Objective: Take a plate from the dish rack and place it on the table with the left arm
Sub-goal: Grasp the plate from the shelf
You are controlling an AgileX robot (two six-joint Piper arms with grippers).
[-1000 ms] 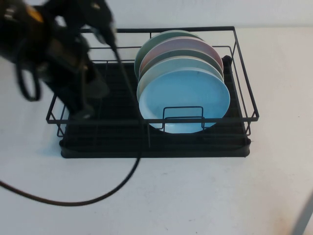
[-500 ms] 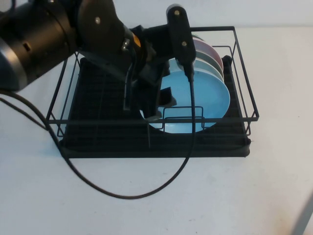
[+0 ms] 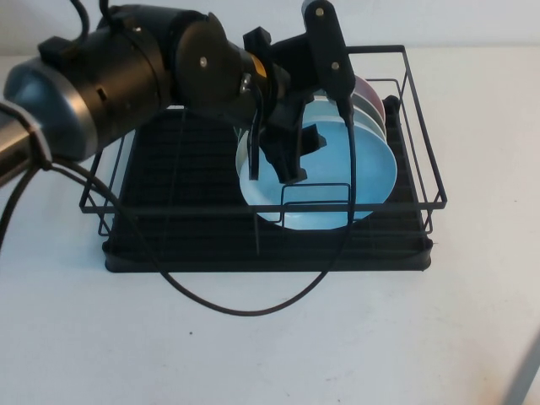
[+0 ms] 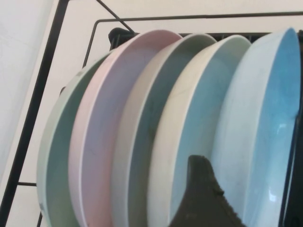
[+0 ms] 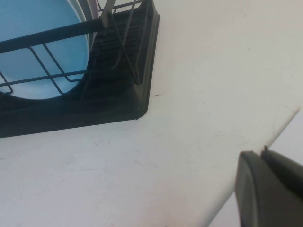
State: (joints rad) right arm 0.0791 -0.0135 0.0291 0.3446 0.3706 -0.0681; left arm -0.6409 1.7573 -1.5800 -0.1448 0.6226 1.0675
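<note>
So the left gripper is down inside the dish rack, hanging right at the top edge of the front plate. Its fingers are spread apart with nothing between them yet. From the high view, one dark finger sits in front of the sky-blue face and the other is up by the rim. In the left wrist view a single dark fingertip shows in the gap just behind that blue plate, so the fingers look like they straddle its rim, though actual contact is hard to call.

Right behind the fingertip there's a cream-rimmed plate, then a greyish one, a pink plate, and a pale green plate farthest out. All of them stand on edge, packed close together, in the right half of the rack. The blue one is still slotted upright behind a small wire loop at the rack's front rail.

The arm's black cable droops from the wrist over the front rail and loops onto the table.

The right gripper is parked well away, over the table off the rack's front right corner. Only a dark bit of it shows, but it's closed.
</note>
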